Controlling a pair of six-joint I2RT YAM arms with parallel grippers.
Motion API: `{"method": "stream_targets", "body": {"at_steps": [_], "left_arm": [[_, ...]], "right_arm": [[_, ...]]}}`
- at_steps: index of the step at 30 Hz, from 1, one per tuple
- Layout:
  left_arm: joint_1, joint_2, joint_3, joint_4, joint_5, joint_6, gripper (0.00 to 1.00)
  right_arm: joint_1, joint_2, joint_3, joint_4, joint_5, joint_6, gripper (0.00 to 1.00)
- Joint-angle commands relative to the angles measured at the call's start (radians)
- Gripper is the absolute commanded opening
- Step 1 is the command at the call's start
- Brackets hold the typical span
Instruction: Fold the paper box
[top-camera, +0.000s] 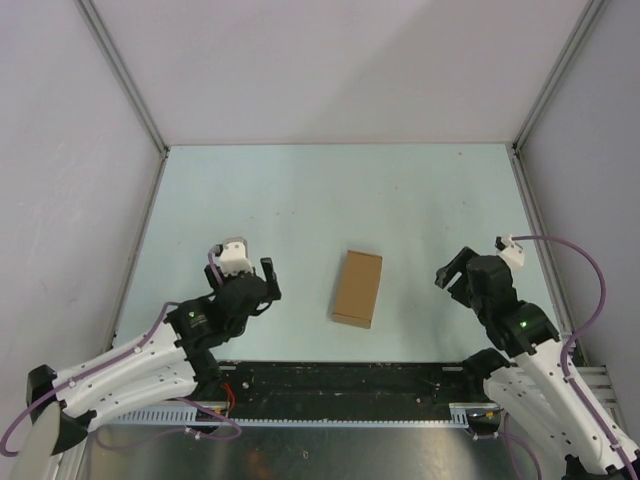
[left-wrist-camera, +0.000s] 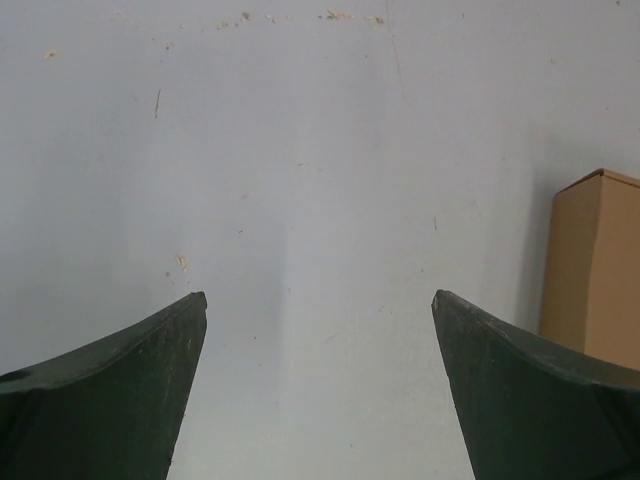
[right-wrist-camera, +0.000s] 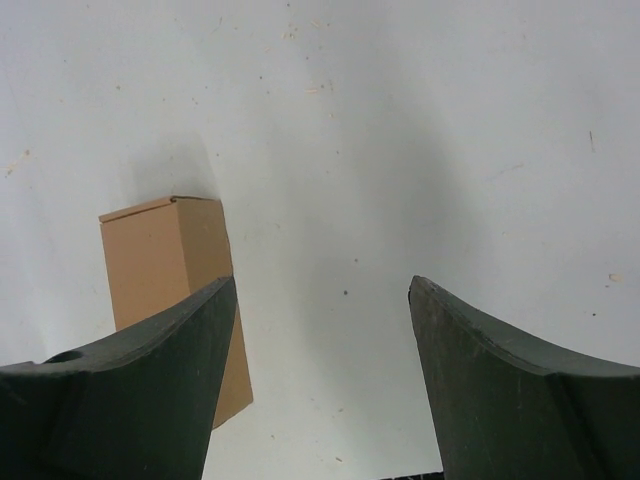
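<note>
The paper box (top-camera: 357, 288) lies closed on the pale table (top-camera: 300, 200), a small plain brown cardboard block, midway between the two arms. My left gripper (top-camera: 243, 268) sits to its left, apart from it, jaws wide open and empty. In the left wrist view the left gripper (left-wrist-camera: 319, 296) frames bare table, with the paper box (left-wrist-camera: 595, 270) at the right edge. My right gripper (top-camera: 470, 258) stands to the box's right, also open and empty. The right wrist view shows the right gripper (right-wrist-camera: 322, 280) over bare table and the paper box (right-wrist-camera: 165, 255) partly behind its left finger.
White enclosure walls with metal corner posts (top-camera: 150, 120) bound the table on the left, back and right. A black rail (top-camera: 340, 380) runs along the near edge between the arm bases. Small specks dot the table surface.
</note>
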Motion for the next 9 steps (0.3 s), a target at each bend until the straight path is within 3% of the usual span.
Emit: {"method": "stream_targets", "body": {"at_steps": [1,9], "left_arm": [[0.004,-0.033,-0.018,-0.001,-0.034,-0.029,1.00],[0.004,-0.093,-0.032,-0.002,-0.037,-0.018,1.00]], "right_arm": [[-0.004,-0.008,0.000,0.000,0.051,0.025,0.75],[-0.005,0.017,0.000,0.006,0.035,0.024,0.75]]}}
